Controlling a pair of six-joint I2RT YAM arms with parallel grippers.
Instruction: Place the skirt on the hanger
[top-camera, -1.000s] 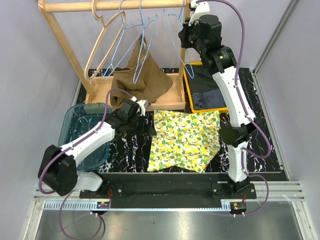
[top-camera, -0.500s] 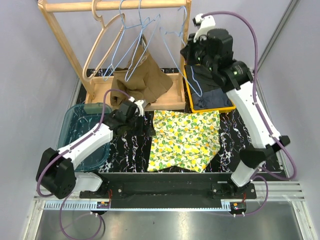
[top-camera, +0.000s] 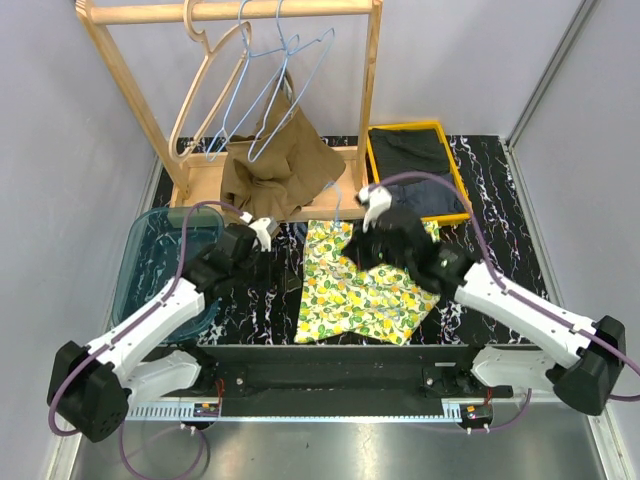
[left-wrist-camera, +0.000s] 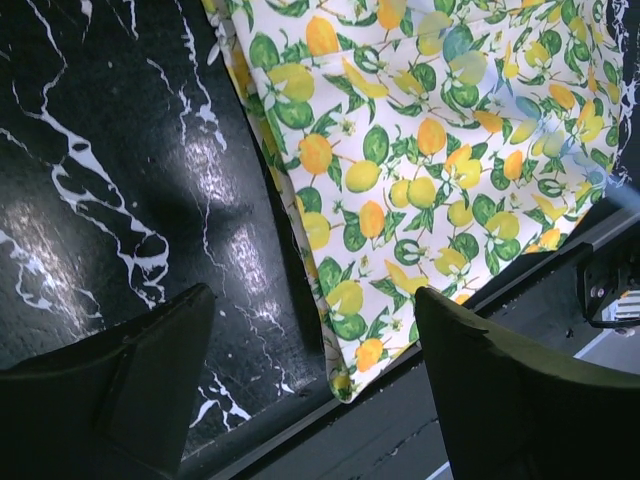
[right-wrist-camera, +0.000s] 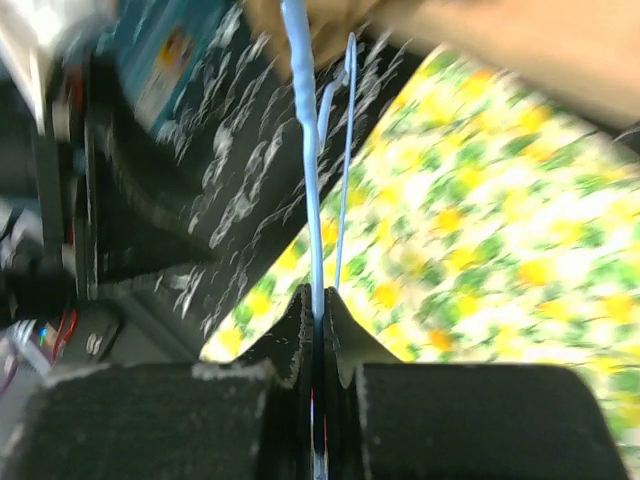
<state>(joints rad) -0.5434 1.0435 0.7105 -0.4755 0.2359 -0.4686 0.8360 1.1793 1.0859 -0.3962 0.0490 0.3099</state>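
Observation:
The lemon-print skirt (top-camera: 378, 290) lies flat on the black marble table; it also shows in the left wrist view (left-wrist-camera: 430, 150) and the right wrist view (right-wrist-camera: 500, 230). My right gripper (top-camera: 350, 238) hovers over the skirt's upper left part. In its wrist view the right gripper (right-wrist-camera: 318, 300) is shut on a thin blue wire hanger (right-wrist-camera: 314, 190). My left gripper (top-camera: 272, 258) is open and empty just left of the skirt. In its wrist view the left gripper (left-wrist-camera: 315, 310) straddles the skirt's left hem near the table's front edge.
A wooden rack (top-camera: 230, 12) at the back carries a wooden hanger (top-camera: 205, 80) and blue wire hangers (top-camera: 268, 75). A brown garment (top-camera: 280, 165) hangs from the rack over its base. A yellow bin (top-camera: 372, 160) of dark clothes stands back right. A teal tub (top-camera: 158, 262) stands left.
My right arm has swung down from the rack with the blue hanger to just above the skirt. My left gripper has drawn back slightly from the skirt's edge.

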